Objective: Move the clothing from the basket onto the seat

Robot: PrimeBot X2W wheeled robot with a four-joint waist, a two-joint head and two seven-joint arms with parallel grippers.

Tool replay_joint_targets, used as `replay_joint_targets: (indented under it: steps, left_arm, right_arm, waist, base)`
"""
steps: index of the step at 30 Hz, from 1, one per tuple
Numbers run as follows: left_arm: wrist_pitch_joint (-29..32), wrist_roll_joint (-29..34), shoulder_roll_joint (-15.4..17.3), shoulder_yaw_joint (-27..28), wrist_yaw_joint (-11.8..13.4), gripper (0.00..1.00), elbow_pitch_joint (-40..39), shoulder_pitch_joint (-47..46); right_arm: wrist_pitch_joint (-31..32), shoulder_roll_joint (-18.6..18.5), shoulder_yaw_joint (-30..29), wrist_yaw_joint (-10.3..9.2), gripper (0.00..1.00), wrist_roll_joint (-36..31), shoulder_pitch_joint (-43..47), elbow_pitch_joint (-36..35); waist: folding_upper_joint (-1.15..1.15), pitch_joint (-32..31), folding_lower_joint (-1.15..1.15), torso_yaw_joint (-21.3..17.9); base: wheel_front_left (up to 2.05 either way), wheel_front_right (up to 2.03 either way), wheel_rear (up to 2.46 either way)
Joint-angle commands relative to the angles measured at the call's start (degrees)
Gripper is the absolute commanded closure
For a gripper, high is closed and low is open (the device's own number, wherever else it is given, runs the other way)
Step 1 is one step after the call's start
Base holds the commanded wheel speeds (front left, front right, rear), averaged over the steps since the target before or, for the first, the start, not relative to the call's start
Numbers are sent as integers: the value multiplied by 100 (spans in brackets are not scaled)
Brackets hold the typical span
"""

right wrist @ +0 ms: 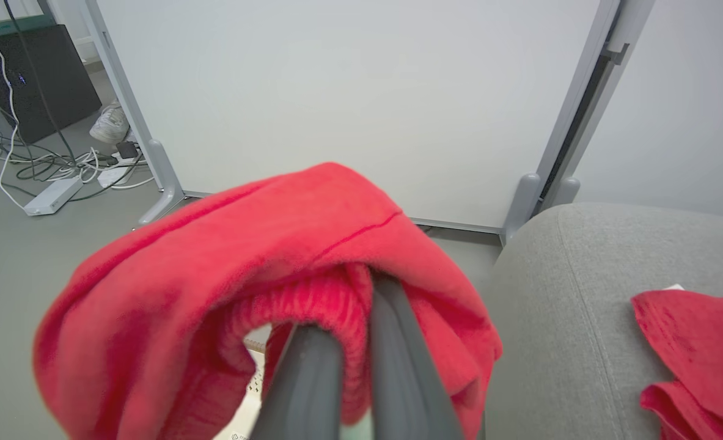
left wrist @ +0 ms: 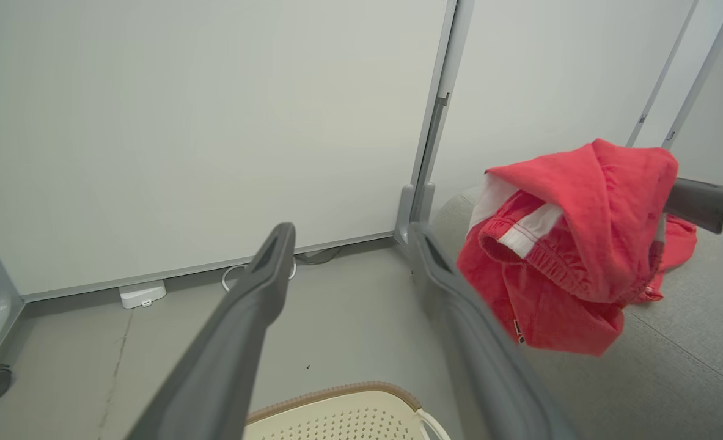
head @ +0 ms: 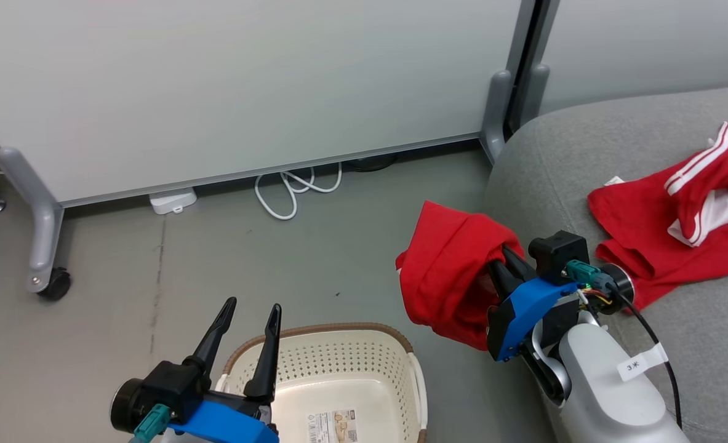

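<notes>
Right gripper (head: 504, 261) is clamped shut on one red garment (head: 447, 271), fingers buried in the folds, and the cloth hangs bunched in the air over the floor, just off the rounded edge of the seat (head: 554, 166) and up to the right of the basket (head: 339, 329). Left gripper (head: 253, 306) has its jaws spread wide with nothing between them, parked over the far left corner of the basket and touching nothing I can see. The left wrist cam gives me the side of the held piece with the white stripe and the gathered waistband (left wrist: 520, 235). On the right wrist cam it's plain red folds wrapped around the two fingers (right wrist: 312, 366), plus a shoe (right wrist: 109, 122) and a tangle of cables (right wrist: 62, 165) behind the partition (right wrist: 349, 91). The second red garment (head: 665, 240) lies crumpled on the seat, white stripes up, well clear of the held one. In the basket, the part of the floor I can see carries just its label (head: 333, 427). A white cable (head: 296, 187) loops on the floor by the partition.
</notes>
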Motion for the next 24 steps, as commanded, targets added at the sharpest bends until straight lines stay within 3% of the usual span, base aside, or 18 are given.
replay_joint_targets:
  steps: [1,11,24]
  left_arm:
    - [-22,59,-19,50,-43,0,14,34]
    - [-20,365,-166,181,-232,0,135,-102]
    - [-20,509,-171,182,-293,0,151,-269]
  right_arm:
    - [16,-2,-5,3,100,-28,62,-54]
    - [28,-2,43,2,100,39,105,-227]
    - [-17,0,-10,3,100,134,209,-401]
  waist:
    - [0,23,0,-81]
    - [0,138,0,-813]
    - [0,324,0,-1878]
  base:
    - [0,0,0]
    - [0,0,0]
    - [0,0,0]
